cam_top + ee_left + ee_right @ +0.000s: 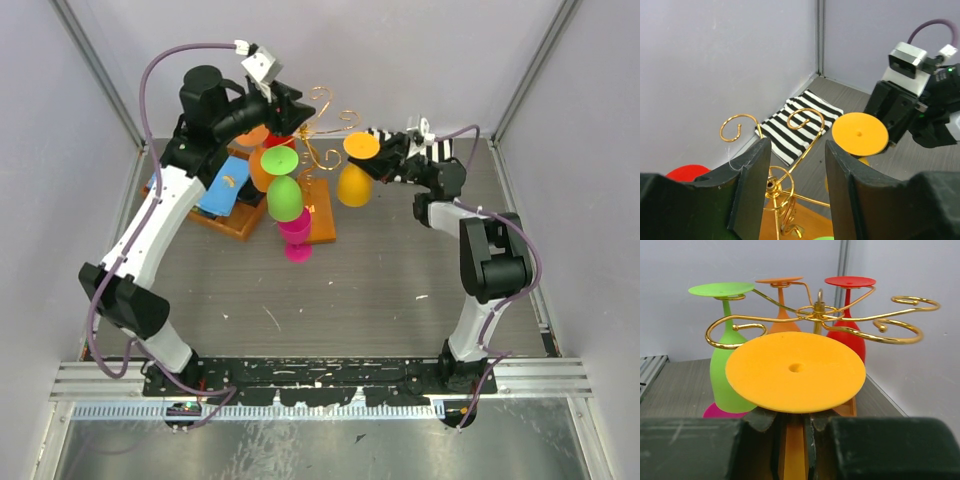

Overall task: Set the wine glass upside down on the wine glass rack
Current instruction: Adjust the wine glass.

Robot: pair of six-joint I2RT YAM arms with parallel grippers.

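Observation:
A yellow-orange wine glass (pixel 354 184) hangs upside down, foot disc (pixel 795 371) on top, with my right gripper (pixel 796 426) shut on its stem just under the disc. It is held just right of the wine glass rack (pixel 322 132), a gold wire stand whose scroll arms (pixel 900 332) on the near right side carry nothing. Green (pixel 732 375), orange (pixel 781 315) and red (pixel 850 335) glasses hang inverted from other arms. My left gripper (pixel 797 150) hovers open above the rack's hub (pixel 771 185), nothing between its fingers. The yellow foot disc (pixel 860 134) shows beyond it.
A magenta glass (pixel 296 238) stands upright by the rack's orange-brown base (pixel 320 215). A wooden tray with blue cloth (pixel 222 195) lies left of the rack. A black-and-white striped cloth (pixel 795 125) lies at the back near the wall. Enclosure walls stand close behind.

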